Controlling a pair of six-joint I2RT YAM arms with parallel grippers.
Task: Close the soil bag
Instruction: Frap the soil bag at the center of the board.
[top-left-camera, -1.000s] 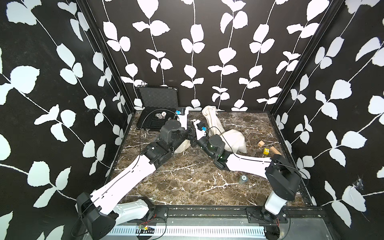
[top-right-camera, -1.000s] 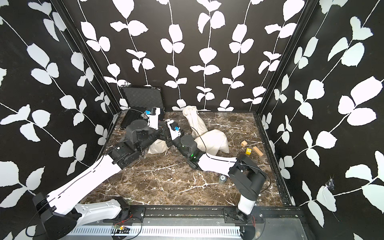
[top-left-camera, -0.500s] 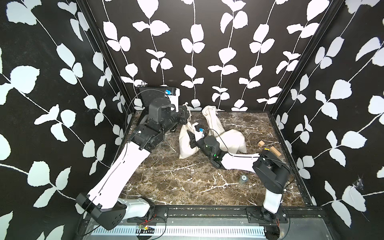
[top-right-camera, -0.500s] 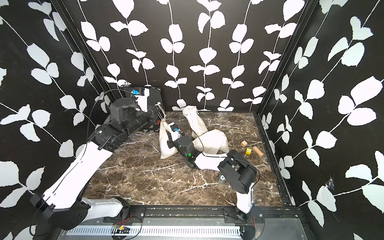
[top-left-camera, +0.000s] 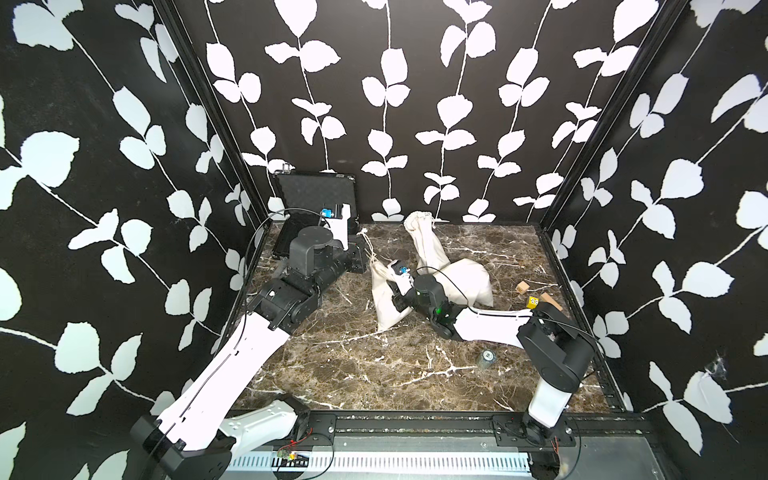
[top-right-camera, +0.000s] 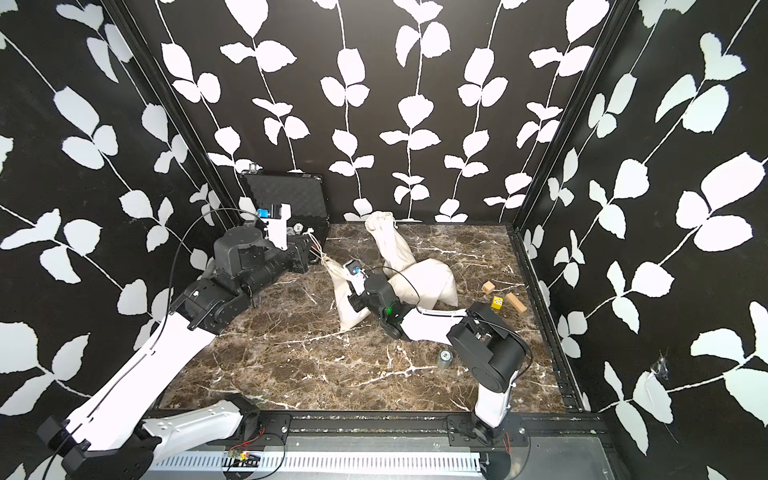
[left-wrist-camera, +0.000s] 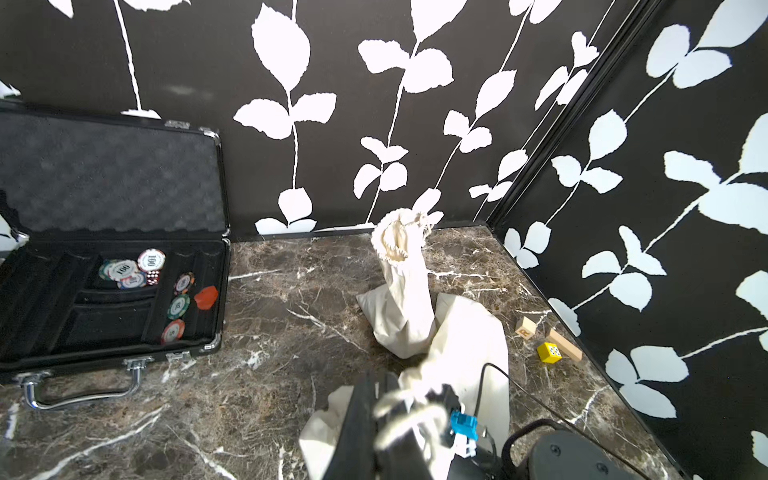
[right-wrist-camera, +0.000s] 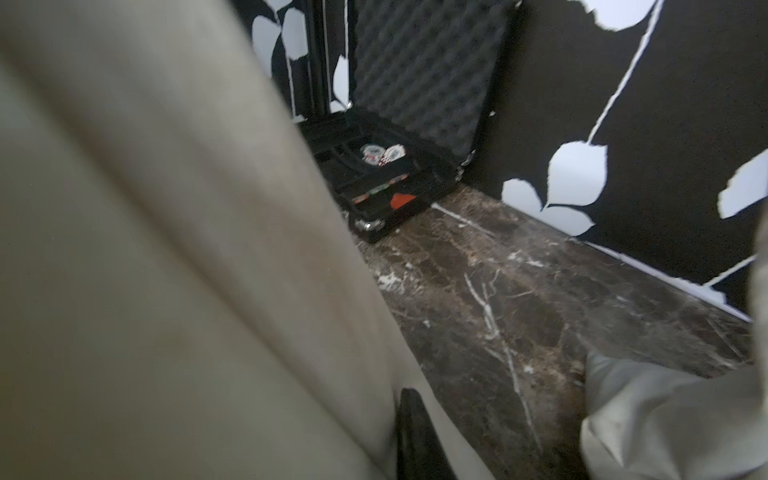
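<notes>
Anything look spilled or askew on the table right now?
No spilled soil shows. The near bag leans, its drawstring held in the left end effector. A second bag behind it stands with its mouth open.

Soil bag (top-left-camera: 384, 297): cream cloth, neck gathered, leaning on my desk (top-left-camera: 374, 374). Drawstring (top-left-camera: 369, 248) taut from neck into my left pincer (top-left-camera: 360, 249).
</notes>
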